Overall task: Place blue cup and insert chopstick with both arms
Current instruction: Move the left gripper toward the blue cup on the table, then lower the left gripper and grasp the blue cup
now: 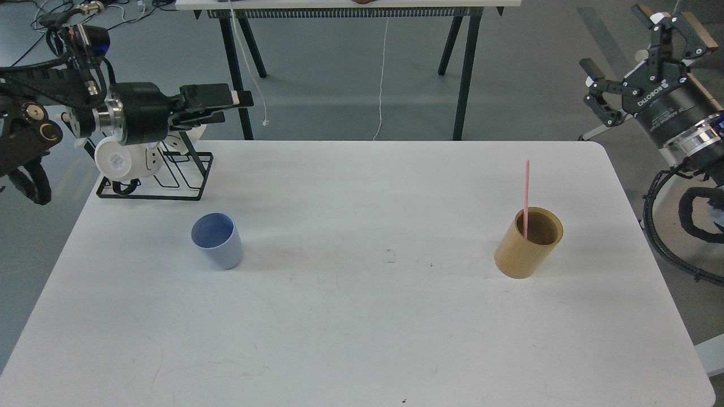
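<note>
On the white table (362,339), the blue cup (217,240) stands empty, apart from the chopstick (526,198) (upright in its tan holder (529,243)); left tool (226,104) wide open, right tool (645,53) spread, insertion pending.

A: Bright, even light across the white worktop (362,339), no harsh glare anywhere.

B: Soft shadows, though. The blue cup (217,240) throws a faint one to its right, and the tan holder (528,243) does too.

A: Focus is sharp centre frame. The floor beyond reads dimmer and greyer.

B: Slight softness at the far corners, and the dark arms lose detail.
</note>
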### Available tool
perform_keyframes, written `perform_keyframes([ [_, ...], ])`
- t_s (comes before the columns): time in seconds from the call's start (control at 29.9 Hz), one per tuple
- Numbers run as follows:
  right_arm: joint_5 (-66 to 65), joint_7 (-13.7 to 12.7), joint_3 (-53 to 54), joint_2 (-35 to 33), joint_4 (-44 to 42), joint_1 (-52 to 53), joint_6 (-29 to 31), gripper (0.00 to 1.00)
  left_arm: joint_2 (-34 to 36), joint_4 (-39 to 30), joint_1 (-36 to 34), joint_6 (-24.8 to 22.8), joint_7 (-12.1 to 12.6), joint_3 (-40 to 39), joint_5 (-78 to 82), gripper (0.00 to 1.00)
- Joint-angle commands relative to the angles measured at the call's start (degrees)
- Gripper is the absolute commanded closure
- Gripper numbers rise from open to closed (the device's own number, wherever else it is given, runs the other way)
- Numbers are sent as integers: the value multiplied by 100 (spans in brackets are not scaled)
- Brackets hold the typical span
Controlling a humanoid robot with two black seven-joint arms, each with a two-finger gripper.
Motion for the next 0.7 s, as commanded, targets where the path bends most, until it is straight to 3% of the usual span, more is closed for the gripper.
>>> perform_keyframes([
  [0.0,-3,0,-15,1,-11,-19,1,6,-48,54,-85,0,2,734,1085,0],
  [0.67,-12,0,-33,-8,-11,-98,1,6,-637,1038,829,0,2,876,1765,2],
])
